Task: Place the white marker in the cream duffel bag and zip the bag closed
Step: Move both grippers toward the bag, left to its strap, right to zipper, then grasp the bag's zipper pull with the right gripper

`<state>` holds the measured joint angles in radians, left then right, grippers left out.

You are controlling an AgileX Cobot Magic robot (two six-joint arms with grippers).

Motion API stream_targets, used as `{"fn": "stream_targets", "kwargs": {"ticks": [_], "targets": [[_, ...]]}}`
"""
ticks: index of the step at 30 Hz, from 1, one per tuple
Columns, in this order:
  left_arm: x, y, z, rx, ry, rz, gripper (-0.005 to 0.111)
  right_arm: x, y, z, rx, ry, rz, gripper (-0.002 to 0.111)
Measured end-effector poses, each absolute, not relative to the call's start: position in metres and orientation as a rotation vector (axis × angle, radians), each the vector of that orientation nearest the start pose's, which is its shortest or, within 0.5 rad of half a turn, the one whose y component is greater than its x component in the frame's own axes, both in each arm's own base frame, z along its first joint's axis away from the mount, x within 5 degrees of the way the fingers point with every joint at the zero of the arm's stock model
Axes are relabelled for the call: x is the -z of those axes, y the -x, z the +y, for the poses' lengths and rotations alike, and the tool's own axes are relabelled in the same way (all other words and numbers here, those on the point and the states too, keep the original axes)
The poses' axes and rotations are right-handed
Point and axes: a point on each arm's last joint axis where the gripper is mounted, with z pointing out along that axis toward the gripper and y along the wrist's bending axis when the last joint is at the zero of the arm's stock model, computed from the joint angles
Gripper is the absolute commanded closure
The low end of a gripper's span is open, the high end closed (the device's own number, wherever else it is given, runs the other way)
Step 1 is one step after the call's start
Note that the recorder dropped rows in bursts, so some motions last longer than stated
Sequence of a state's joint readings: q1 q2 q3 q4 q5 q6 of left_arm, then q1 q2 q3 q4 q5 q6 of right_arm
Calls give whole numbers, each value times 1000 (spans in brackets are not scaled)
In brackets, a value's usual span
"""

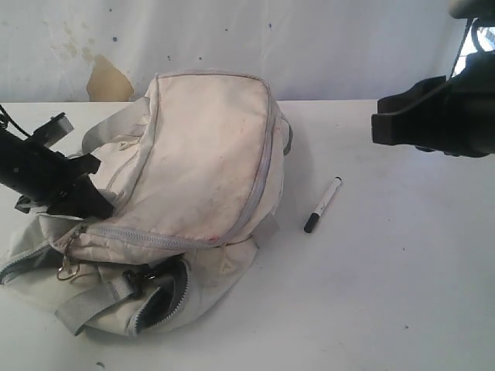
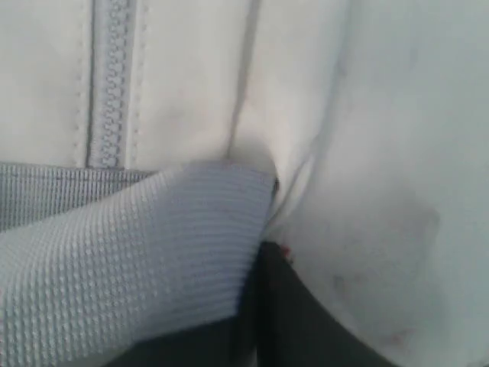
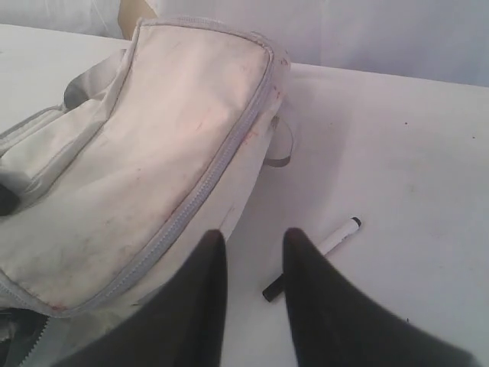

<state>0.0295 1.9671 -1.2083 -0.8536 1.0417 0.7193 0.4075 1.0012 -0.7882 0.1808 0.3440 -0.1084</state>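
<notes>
The cream duffel bag lies on the left half of the white table, its long grey zipper zipped along the near edge. My left gripper is pushed into the bag's left end. In the left wrist view its dark fingers stand pressed together, with cream fabric and a grey webbing strap bunched at their tips. The white marker lies on the table right of the bag, black cap nearest me. My right gripper hovers high at the right, open and empty. The marker shows just beyond the right gripper.
An unzipped side pocket gapes at the bag's front. A metal ring and a black clip hang nearby. A stained white wall with a brown patch stands behind the table.
</notes>
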Motion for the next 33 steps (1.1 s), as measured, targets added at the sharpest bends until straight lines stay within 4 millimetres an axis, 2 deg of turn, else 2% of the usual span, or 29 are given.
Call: {"fn": "stream_targets", "kwargs": {"ticks": [3,6,9,12,16,24,27,30,33], "targets": [[-179,-365,-52,1110,-377,2782,106,-331,-193,90,-370,379,2018,83],[-193,-371,-56,1190,-378,2731,106,-331,-193,91,-390,367,2021,85],[-198,-374,-56,1251,-299,2709,106,-330,-192,91,-410,361,2043,97],[-201,-376,-46,1294,-152,2708,106,-327,-190,98,-439,395,2063,103],[-206,-377,-34,1299,-89,2684,106,-319,-191,114,-469,478,2099,108],[-211,-379,-24,1332,-10,2632,106,-299,-202,156,-566,575,2193,108],[-212,-380,-24,1340,-3,2625,106,-291,-207,175,-584,616,2195,99],[-212,-380,-24,1340,-3,2625,106,-281,-210,204,-609,682,2178,69],[-212,-380,-24,1340,-3,2625,106,-271,-211,242,-714,669,2196,63]]}}
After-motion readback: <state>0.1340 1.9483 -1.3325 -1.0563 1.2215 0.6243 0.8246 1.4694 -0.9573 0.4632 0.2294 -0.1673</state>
